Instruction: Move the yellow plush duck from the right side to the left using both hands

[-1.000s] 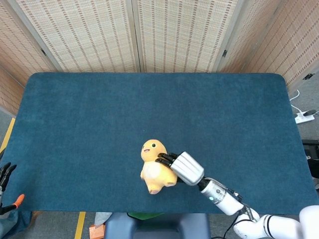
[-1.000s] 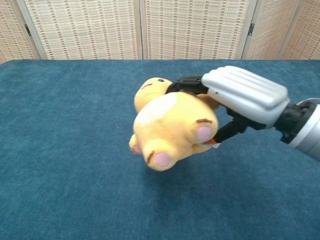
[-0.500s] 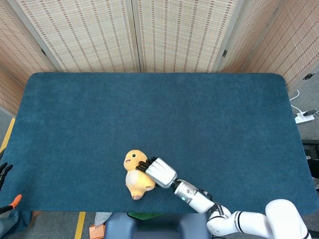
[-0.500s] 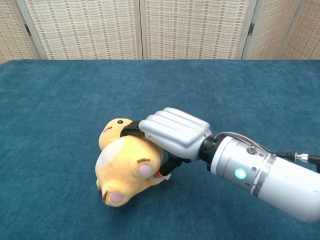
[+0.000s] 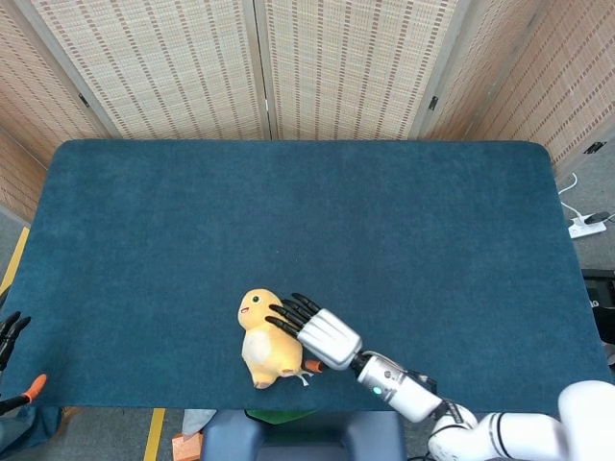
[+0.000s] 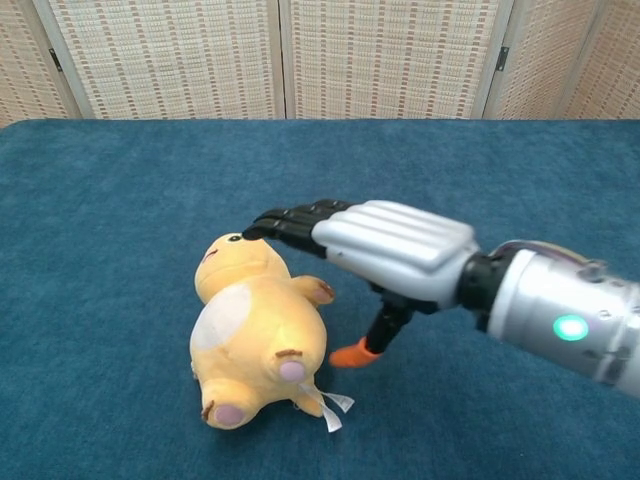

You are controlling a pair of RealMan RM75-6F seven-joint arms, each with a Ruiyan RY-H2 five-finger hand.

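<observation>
The duck point(image 5: 263, 336) lies on its back on the table point(image 5: 384, 221), near the front edge and just left of centre, head pointing away from the robot, feet toward it. So its long axis runs front to back, tilted a little, as the chest view shows.

The right hand point(image 5: 322, 331) is spread flat, fingers point(image 6: 290, 220) straight and apart, gripping nothing. Its fingertips hover over the duck's head and shoulder; the chest view shows the palm raised above the toy, and whether the tips brush the plush I cannot tell. The duck sits just to the left of that palm.

The left hand point(image 5: 10, 331) shows as dark fingers and an orange thumb tip at the far left edge of the head view, over the table's front left corner, well apart from the duck. It is spread. My read: this is the handover point, and the left hand has the long reach to make, coming in from the side across the duck's long axis.

The duck is soft, rounded yellow plush with a pale belly patch, pink foot pads and a small white tag by its feet. It should squash under a grasp. The table cover is a dark blue, short-pile cloth. The hand has a hard ribbed silver back, black fingers and an orange thumb tip.
</observation>
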